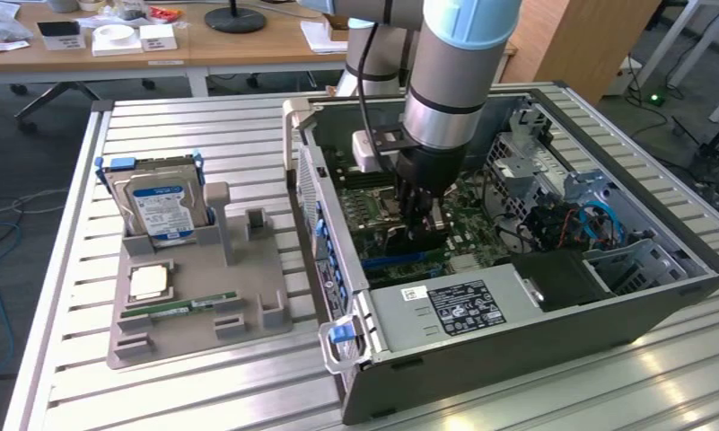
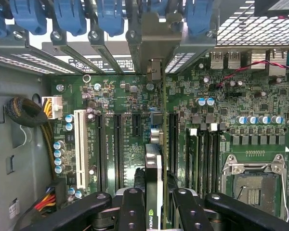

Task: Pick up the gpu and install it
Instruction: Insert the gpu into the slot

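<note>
Claw: I see my gripper (image 2: pixel 155 208) reaching down inside the open computer case (image 1: pixel 646 296), pressed in on the gpu (image 2: pixel 154 168).
Grip: one black finger (image 2: pixel 132 207) lies against each flat side of the card, so the card stands on edge right between them.
Gpu position: it runs away from the claw over the motherboard (image 2: pixel 111 96), in line with the black expansion slots (image 2: pixel 118 149) on either side of it.
Gpu far end: its silvery bracket (image 2: pixel 154 41) reaches the rear wall of the case, among the blue retention clips (image 2: pixel 108 17).
Seating: I cannot tell whether the card's lower edge is down in a slot or just above it.
Neighbours: a white slot (image 2: pixel 80 144) lies to one side of the card and the empty CPU socket (image 2: pixel 253 185) to the other.
Outside the case: the hard drive (image 1: pixel 162 211) stands upright in the grey holder (image 1: pixel 204 314), on the exterior view's left, well apart from the claw.
</note>
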Motion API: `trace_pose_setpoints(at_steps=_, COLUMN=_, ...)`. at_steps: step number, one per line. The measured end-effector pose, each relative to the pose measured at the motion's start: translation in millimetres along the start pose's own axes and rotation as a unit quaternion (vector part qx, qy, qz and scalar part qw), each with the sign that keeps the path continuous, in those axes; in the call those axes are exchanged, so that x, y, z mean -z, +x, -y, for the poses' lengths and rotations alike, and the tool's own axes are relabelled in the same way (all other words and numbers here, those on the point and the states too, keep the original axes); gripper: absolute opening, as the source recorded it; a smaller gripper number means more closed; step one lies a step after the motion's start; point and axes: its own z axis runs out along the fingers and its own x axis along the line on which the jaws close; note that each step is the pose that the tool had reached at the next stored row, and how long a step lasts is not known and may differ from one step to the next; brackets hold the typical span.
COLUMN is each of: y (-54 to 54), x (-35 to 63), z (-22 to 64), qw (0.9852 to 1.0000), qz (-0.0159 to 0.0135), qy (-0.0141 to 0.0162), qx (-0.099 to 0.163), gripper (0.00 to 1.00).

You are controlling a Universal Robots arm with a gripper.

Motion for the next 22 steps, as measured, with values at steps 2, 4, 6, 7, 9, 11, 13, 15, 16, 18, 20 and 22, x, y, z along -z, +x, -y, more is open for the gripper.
trace_pose_setpoints(at_steps=2, y=0.0, x=-0.1, z=0.0, qw=1.0, qz=-0.0001, qy=-0.0001, qx=0.0, gripper=0.27)
trace_pose_setpoints(at_steps=4, y=0.0, x=-0.2, z=0.0, qw=1.0, qz=0.0, qy=0.0, qx=0.0, gripper=0.27)
trace_pose_setpoints(at_steps=6, y=0.0, x=-0.4, z=-0.1, qw=1.0, qz=0.0001, qy=0.0, qx=0.0, gripper=0.27)
trace_pose_setpoints(at_steps=7, y=-0.1, x=-1.2, z=-0.1, qw=1.0, qz=0.0003, qy=0.0002, qx=0.0, gripper=0.27)
trace_pose_setpoints(at_steps=9, y=0.0, x=-1.7, z=-0.2, qw=1.0, qz=-0.0001, qy=0.0, qx=0.0, gripper=0.27)
trace_pose_setpoints(at_steps=11, y=0.0, x=-1.7, z=-0.2, qw=1.0, qz=-0.0002, qy=0.0, qx=0.0, gripper=0.27)
trace_pose_setpoints(at_steps=13, y=0.0, x=-2.0, z=-0.2, qw=1.0, qz=0.0, qy=0.0, qx=0.0, gripper=0.27)
trace_pose_setpoints(at_steps=15, y=0.0, x=-2.8, z=-0.3, qw=1.0, qz=-0.0001, qy=0.0, qx=0.0, gripper=0.27)
trace_pose_setpoints(at_steps=16, y=0.1, x=-3.1, z=-0.4, qw=1.0, qz=-0.0002, qy=0.0, qx=0.0, gripper=0.27)
trace_pose_setpoints(at_steps=18, y=0.1, x=-3.6, z=-0.6, qw=1.0, qz=-0.0002, qy=-0.0001, qx=0.0, gripper=0.27)
trace_pose_setpoints(at_steps=20, y=0.1, x=-3.8, z=-0.5, qw=1.0, qz=-0.0001, qy=0.0, qx=0.0, gripper=0.27)
trace_pose_setpoints(at_steps=22, y=0.0, x=-3.9, z=-0.5, qw=1.0, qz=0.0, qy=0.0, qx=0.0, gripper=0.27)
